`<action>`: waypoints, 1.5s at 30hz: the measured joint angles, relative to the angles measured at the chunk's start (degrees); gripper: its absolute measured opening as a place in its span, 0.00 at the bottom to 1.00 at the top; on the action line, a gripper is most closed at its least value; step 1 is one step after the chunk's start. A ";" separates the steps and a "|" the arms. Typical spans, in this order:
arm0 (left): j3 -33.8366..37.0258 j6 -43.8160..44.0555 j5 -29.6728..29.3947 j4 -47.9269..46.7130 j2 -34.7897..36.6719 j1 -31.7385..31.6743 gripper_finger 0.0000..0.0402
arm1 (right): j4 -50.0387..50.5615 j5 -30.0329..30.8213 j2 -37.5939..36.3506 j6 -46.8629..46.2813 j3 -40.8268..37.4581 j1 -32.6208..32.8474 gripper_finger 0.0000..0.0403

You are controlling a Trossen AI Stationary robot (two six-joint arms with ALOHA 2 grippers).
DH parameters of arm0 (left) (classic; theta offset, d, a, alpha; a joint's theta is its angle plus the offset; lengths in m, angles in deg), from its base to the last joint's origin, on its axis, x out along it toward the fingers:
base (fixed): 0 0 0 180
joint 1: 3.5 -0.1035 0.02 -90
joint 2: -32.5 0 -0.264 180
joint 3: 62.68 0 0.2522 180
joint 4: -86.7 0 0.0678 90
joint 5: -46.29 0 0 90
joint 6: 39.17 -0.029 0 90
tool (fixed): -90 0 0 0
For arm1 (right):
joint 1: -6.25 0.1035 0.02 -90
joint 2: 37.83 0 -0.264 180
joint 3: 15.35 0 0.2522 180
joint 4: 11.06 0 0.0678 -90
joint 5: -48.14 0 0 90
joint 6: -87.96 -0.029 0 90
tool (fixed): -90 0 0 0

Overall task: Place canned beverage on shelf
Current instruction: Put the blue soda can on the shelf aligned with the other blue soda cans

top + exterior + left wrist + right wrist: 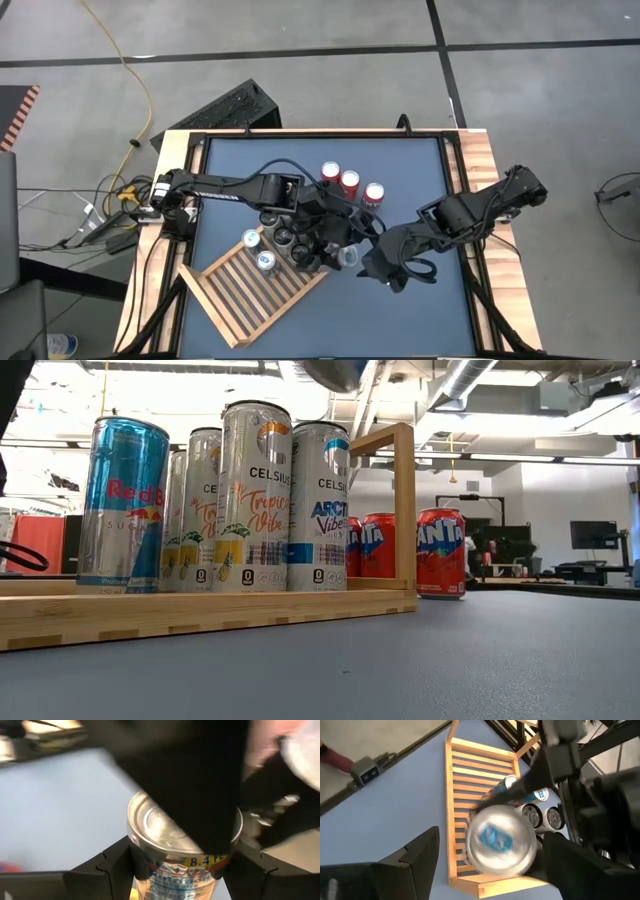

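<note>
Two grippers meet at the shelf's [245,300] near edge. The left gripper [182,870] clamps a silver can [182,845] between its fingers [112,870], can tipped on a slant past the shelf's end. The right gripper [487,865] stands spread wide, the can's round end [502,840] between its fingers [415,855], untouched.

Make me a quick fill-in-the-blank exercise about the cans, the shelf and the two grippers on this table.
1. ___ red Fanta cans stand on the table, off the shelf.
2. The left gripper is shut on a slim ___.
3. The right gripper has its fingers ___.
4. The shelf's slats are made of ___.
Missing words: three; can; open; wood.
</note>
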 joint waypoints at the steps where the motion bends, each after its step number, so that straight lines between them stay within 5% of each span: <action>1: 0.00 -0.43 -2.22 0.33 0.00 0.00 0.56 | -0.48 0.05 -0.05 -1.32 0.00 0.00 0.79; 11: 0.04 -1.47 -8.87 5.76 0.00 0.02 0.56 | 8.69 6.24 -1.18 -11.61 7.38 0.98 0.79; 19: -0.16 -2.07 -21.48 11.73 0.00 -0.11 0.56 | 12.20 13.53 -1.18 -14.67 9.99 2.09 0.79; 27: -3.03 -2.67 -20.97 11.07 0.00 -0.07 0.56 | 18.38 13.65 -1.09 -15.51 9.99 2.05 0.79; 45: -4.38 -3.55 -15.75 8.54 0.19 0.14 0.56 | 14.36 14.51 -1.09 -5.87 9.91 1.45 0.79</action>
